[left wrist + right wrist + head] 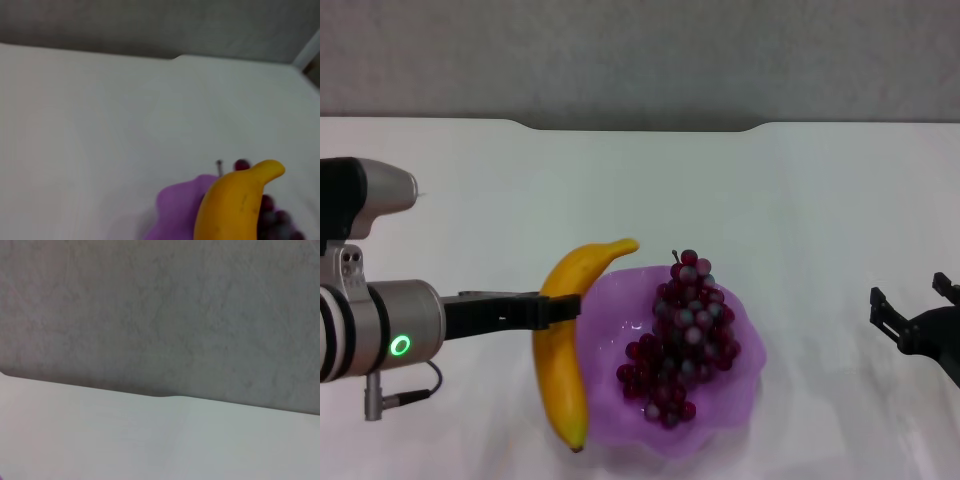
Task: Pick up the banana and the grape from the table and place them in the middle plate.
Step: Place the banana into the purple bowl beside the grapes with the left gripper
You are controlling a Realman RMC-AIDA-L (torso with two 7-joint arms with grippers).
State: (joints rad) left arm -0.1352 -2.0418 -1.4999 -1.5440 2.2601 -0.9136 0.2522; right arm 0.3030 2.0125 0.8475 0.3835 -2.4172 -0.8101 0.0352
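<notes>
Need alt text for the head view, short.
The left hand grips a banana at the left rim of a purple plate holding grapes on a white table. The right hand waits open at the right edge.

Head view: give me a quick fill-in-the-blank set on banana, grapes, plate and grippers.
1. The grape bunch lies inside the ____.
2. The left gripper is shut on the ____.
3. The banana overlaps the middle plate at its ____ rim in the head view.
4. The right gripper, off to the right above the table, is ____.

Missing words: middle plate; banana; left; open
</notes>
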